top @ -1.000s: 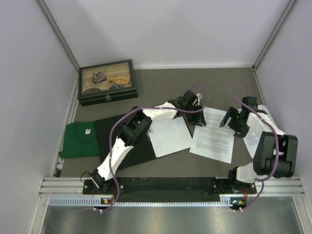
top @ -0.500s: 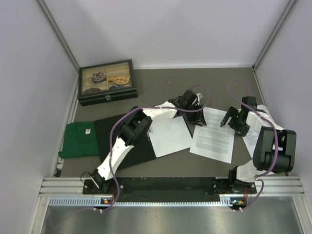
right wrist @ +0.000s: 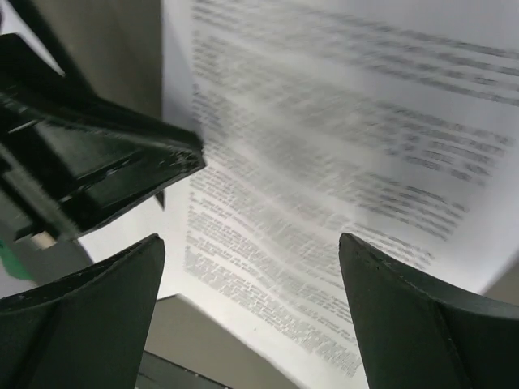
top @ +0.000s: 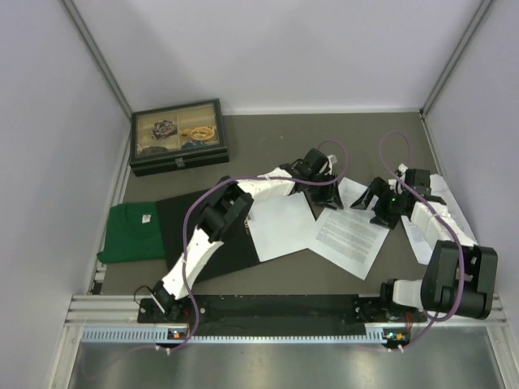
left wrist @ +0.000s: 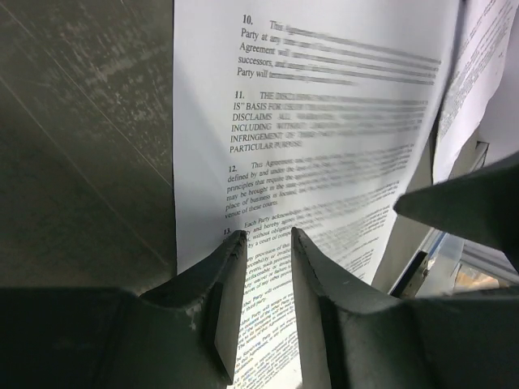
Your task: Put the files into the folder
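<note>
A printed file sheet (top: 345, 241) lies askew on the table, right of centre. My left gripper (top: 318, 185) rests over its far left corner. In the left wrist view the fingers (left wrist: 268, 235) stand a narrow gap apart above the printed text (left wrist: 324, 121), with nothing between them. My right gripper (top: 371, 204) is wide open over the same sheet's far edge; in its wrist view (right wrist: 250, 239) the text (right wrist: 340, 146) shows below. The folder (top: 195, 235) lies open with its black inside up. A blank white sheet (top: 280, 227) lies at its right edge.
The printed sheet (top: 354, 190) lies beneath both grippers, and more sheets (top: 418, 235) lie by the right arm. A green cloth (top: 130, 231) lies left of the folder. A black glass-lidded box (top: 178, 136) stands at the back left. Walls close in on both sides.
My right gripper has moved left and slightly nearer. The printed sheet has turned, its near end swinging left. The left gripper has stayed put.
</note>
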Action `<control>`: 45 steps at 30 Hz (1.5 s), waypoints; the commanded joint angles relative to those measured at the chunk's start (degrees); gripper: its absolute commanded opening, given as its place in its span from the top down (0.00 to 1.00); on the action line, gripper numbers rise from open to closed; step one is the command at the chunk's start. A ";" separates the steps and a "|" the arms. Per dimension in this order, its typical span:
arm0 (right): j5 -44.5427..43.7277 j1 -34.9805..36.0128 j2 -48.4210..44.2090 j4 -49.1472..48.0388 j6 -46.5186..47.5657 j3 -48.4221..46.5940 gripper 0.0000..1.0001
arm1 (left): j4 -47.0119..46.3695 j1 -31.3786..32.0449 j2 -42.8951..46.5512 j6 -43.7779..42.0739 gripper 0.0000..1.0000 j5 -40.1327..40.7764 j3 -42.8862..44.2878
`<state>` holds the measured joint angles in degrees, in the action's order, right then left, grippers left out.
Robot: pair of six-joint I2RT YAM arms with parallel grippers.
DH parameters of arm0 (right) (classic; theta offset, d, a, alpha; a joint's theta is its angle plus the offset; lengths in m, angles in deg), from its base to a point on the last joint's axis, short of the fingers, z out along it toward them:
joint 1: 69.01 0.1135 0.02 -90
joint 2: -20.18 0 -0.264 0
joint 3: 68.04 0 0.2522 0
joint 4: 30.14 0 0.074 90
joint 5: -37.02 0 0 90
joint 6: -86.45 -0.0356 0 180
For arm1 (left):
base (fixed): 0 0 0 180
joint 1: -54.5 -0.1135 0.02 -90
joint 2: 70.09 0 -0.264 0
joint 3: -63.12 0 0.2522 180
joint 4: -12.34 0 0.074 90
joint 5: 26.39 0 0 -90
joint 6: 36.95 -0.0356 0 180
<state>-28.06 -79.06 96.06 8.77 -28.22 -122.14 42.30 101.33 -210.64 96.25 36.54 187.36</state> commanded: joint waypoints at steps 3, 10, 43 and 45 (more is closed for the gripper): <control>8.64 -0.06 -6.96 -3.52 -4.24 3.94 0.12 | 8.31 -1.39 -6.13 -3.74 0.64 7.82 -0.62; -24.34 -0.24 -7.07 10.78 -7.50 -0.34 0.12 | 9.19 -1.39 -6.23 -3.91 0.64 8.00 -0.26; 7.84 2.40 -6.61 -9.31 -6.01 6.41 0.12 | 9.46 -1.56 -7.02 -3.30 0.64 7.65 0.44; 10.56 2.31 -9.50 -12.21 -6.62 7.63 0.11 | 9.37 -1.56 -7.28 -2.86 0.64 7.21 0.79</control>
<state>-25.63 -77.27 92.96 1.16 -35.26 -115.49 44.47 100.94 -212.00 96.42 35.25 189.74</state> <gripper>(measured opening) 0.879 0.354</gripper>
